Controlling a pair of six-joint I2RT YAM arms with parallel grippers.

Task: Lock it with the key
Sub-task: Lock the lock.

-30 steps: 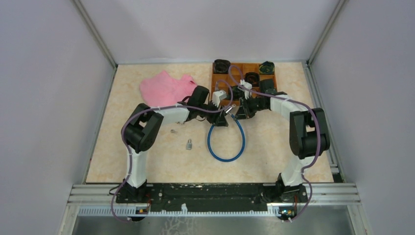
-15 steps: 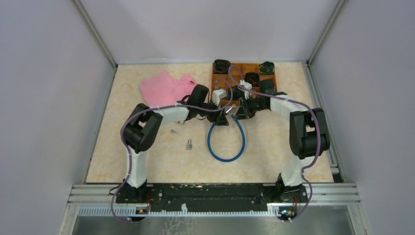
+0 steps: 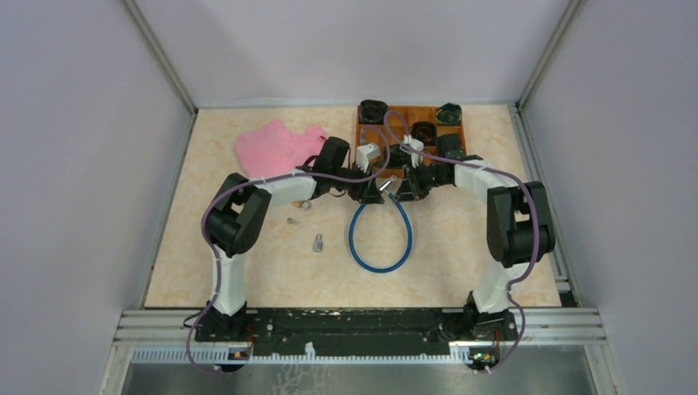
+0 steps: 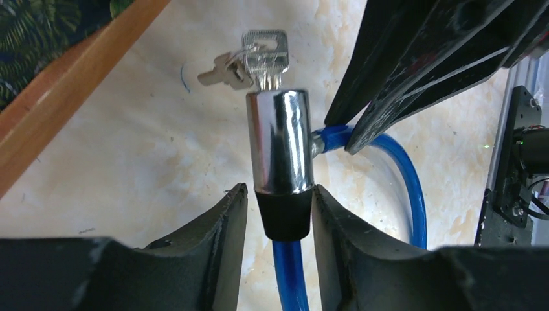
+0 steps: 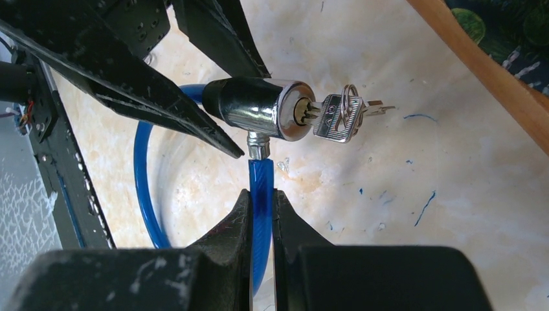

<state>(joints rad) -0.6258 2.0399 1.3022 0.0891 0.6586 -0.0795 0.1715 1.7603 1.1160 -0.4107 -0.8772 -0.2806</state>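
The left gripper (image 4: pixel 278 197) is closing on the lock barrel (image 4: pixel 280 139), its length pointing straight out, key (image 4: pixel 265 55) at the far end; the right gripper (image 5: pixel 261 197) is pinching the blue cable (image 5: pixel 260 173).

Robot lab test cell, plain grey panel walls (image 3: pixel 82 123), aluminium frame rails (image 3: pixel 568 322), beige marbled tabletop (image 3: pixel 272 271).

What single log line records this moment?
left end effector: closing on lock | right end effector: shut on cable | key: in lock

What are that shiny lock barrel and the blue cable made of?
The shiny lock barrel looks like chromed metal: mirror-bright reflections. The blue cable looks plastic-sheathed: glossy, slightly translucent; any core is hidden.
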